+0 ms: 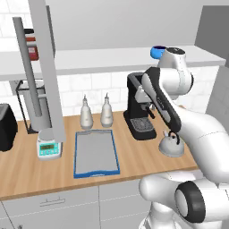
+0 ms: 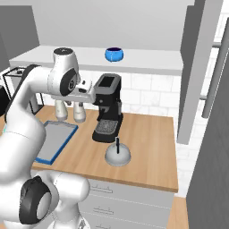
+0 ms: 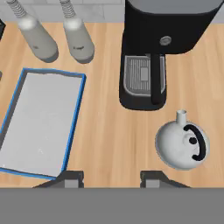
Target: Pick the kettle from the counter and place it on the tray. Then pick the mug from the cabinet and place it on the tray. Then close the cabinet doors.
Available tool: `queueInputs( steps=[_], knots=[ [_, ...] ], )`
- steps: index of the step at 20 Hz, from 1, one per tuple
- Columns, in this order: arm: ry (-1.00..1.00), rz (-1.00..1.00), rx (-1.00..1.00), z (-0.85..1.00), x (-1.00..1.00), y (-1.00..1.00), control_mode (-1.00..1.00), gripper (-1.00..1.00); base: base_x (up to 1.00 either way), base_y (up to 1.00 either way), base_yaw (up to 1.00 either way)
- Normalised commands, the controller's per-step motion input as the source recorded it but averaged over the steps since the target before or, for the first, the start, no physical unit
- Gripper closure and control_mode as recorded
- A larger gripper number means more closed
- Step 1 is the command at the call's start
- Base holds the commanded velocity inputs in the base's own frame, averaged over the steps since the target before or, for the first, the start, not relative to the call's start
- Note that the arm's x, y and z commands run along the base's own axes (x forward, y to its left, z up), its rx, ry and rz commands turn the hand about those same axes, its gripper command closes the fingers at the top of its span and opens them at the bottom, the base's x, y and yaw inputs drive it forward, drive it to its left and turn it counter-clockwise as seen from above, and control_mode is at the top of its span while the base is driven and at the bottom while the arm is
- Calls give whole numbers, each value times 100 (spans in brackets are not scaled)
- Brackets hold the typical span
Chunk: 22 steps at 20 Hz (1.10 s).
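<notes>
Nothing done yet, by the look of it. Claw [image 3: 111, 178] spread, empty, hanging high over the bench [image 3: 105, 140], tips pointing down. Kettle [image 3: 183, 145] sits on bench below claw, off to its right in hand view, just in front of the black coffee machine [image 3: 157, 48]. Tray [image 3: 37, 124] bare, below and left of claw. Mug [image 2: 114, 54] on cabinet shelf [image 2: 147, 60], above and beyond claw. Cabinet doors [image 1: 48, 67] open. All 3 steps left: kettle first, I'd judge.

A kitchen: wooden counter [image 1: 134, 156], coffee machine [image 1: 139, 107], wall cabinet [image 2: 134, 27].
</notes>
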Motion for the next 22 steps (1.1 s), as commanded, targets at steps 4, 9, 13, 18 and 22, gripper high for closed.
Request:
queueInputs(
  steps=[4,9,13,18,22],
  knots=[
    [-25,0,-8,0,-15,2,-100,-100,0,0,0],
    [-80,-1,0,17,-67,-9,-100,-100,0,0,0],
    [-81,-5,0,58,-44,-26,-100,-100,0,0,0],
    [-56,-3,0,71,-7,-36,-100,-100,0,0,0],
    [-22,-8,3,67,28,-45,-100,-100,0,0,0]
  ],
)
